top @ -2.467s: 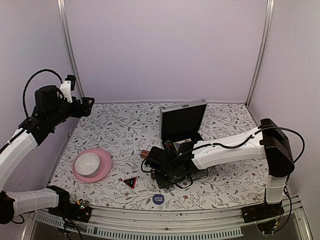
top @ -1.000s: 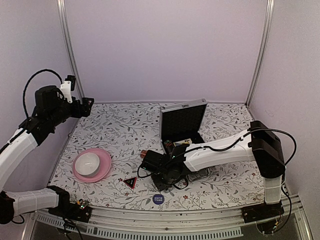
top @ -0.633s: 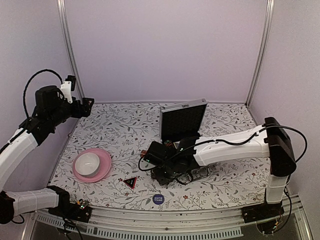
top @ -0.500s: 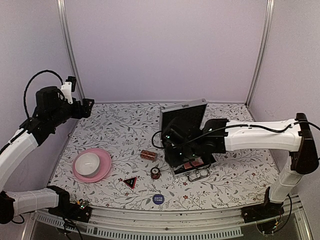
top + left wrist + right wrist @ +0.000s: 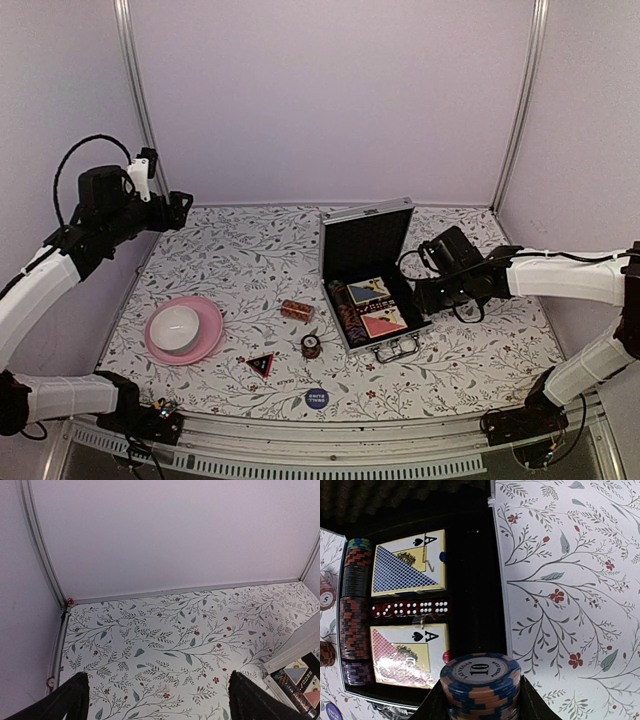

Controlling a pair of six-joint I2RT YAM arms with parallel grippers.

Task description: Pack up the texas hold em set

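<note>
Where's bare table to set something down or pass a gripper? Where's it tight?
Bare: back-left table, between the pink plate and the case's raised lid; also front-right, from the blue disc toward the right arm's base. Tight: left-front of the case, around the loose chips and red-black triangle.

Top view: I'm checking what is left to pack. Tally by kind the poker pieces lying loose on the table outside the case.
Chip stacks: 2 (brown stack on its side, red stack)
Red-black triangle: 1
Blue disc: 1
Total: 4
Not counted: the blue-orange stack held in the right hand.
</note>
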